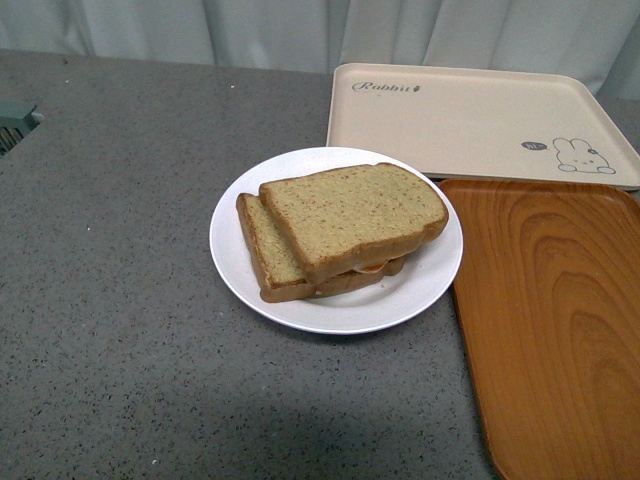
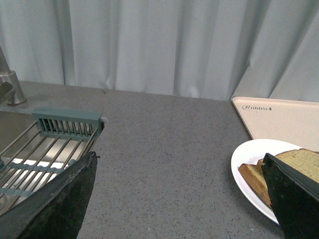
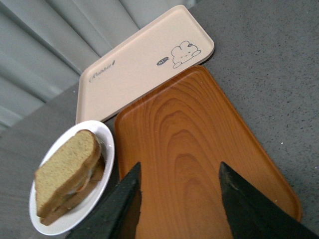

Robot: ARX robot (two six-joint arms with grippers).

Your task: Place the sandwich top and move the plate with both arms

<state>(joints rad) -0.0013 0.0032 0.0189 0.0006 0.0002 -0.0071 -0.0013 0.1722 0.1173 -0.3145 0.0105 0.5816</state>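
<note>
Sandwich top point(image 1: 352, 217): front view; lies skewed over the lower slice point(image 1: 262, 250) on the plate point(image 1: 340, 312), so it looks placed.
Plate surroundings: front view; on the grey counter point(image 1: 110, 300), right rim just beside the wood-grain tray point(image 1: 560, 320), rabbit tray point(image 1: 470, 120) behind. No arm shows.
Left claw point(image 2: 179, 157): left wrist view; fingers spread wide, holding nothing. The plate lies near one finger, not between them.
Right claw point(image 3: 179, 167): right wrist view; spread and empty above the wood-grain tray, with the plate beside that tray.
Handling: bread is probably light, soft and easily dented; the plate is probably stiff, smooth and slippery.
Hold: opposite bare rims, one claw each, kept level.
</note>
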